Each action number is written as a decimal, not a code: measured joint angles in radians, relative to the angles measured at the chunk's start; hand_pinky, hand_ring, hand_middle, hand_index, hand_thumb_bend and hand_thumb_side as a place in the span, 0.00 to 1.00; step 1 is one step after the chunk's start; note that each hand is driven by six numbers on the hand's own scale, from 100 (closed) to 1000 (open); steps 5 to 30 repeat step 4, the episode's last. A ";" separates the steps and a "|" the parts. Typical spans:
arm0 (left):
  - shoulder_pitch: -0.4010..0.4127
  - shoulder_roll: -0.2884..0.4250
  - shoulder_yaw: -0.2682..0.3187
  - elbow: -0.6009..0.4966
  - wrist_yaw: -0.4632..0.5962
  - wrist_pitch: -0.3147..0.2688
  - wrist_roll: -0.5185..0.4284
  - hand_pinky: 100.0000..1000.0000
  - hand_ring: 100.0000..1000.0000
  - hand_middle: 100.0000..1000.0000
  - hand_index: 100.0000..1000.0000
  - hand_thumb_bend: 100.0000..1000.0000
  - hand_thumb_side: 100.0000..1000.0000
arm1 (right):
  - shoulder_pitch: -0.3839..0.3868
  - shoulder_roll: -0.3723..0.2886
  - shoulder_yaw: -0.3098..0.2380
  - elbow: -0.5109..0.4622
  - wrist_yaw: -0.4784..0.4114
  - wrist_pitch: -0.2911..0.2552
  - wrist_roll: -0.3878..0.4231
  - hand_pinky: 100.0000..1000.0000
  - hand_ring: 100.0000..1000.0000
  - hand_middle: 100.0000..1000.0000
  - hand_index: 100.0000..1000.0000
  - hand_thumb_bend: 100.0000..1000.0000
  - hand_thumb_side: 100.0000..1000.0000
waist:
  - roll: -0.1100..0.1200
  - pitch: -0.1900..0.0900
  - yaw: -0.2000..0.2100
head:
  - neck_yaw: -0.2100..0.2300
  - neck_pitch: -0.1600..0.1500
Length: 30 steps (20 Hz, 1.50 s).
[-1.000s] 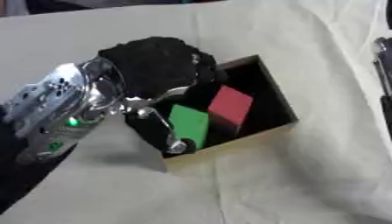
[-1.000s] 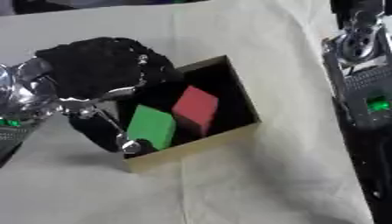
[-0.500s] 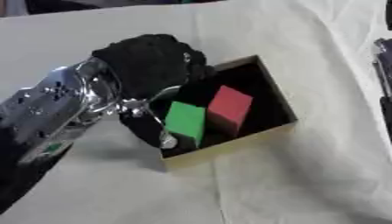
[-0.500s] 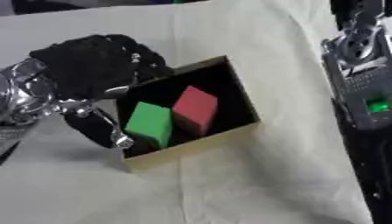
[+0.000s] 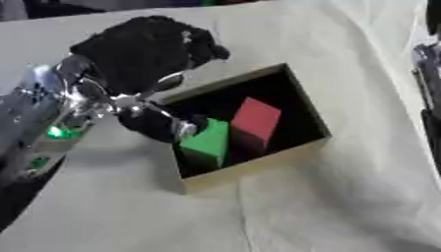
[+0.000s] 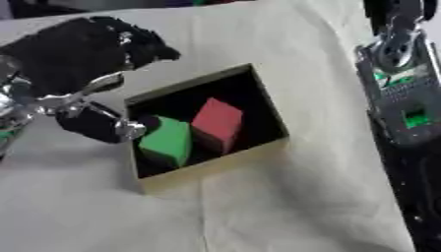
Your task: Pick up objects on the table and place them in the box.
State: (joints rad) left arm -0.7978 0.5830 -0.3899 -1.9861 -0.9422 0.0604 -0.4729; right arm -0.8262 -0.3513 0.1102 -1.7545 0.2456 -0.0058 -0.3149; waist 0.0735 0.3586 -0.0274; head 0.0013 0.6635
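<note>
table cloth (image 5: pixel 284 211): near part bare, pale, wrinkled; no loose objects seen on it, so judged nothing left to pick in view.
box (image 5: pixel 258 165): open top, dark inside, sits around the middle of the table, turned askew; near wall faces the camera.
green block (image 5: pixel 206 142): inside the box, left half, against the near-left wall, tilted a bit; already in, judged just dropped there.
red block (image 5: pixel 255 120): inside the box, right of the green block, touching or just beside it, standing on end and leaning.
left hand (image 5: pixel 146 59): black, over the box's left edge and far-left corner; fingers relaxed, spread, holding nothing. Thumb (image 5: pixel 159 125) reaches down at the left wall, its tip just beside the green block; contact cannot be told. Placed there because judged at the release point.
right hand: not seen; only the right arm (image 6: pixel 400 93) along the right edge of the table, idle, well apart from the box.
step: judged release done, hand to lift clear.
risk: thumb could catch the left wall and shift the box.
</note>
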 measured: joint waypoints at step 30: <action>0.077 0.008 0.113 0.000 0.150 -0.006 0.226 0.73 0.68 0.72 0.92 0.00 0.50 | 0.000 0.001 0.005 -0.027 0.021 -0.009 0.009 0.80 0.76 0.75 0.97 0.00 1.00 | 0.000 -0.003 0.008 | -0.006 0.000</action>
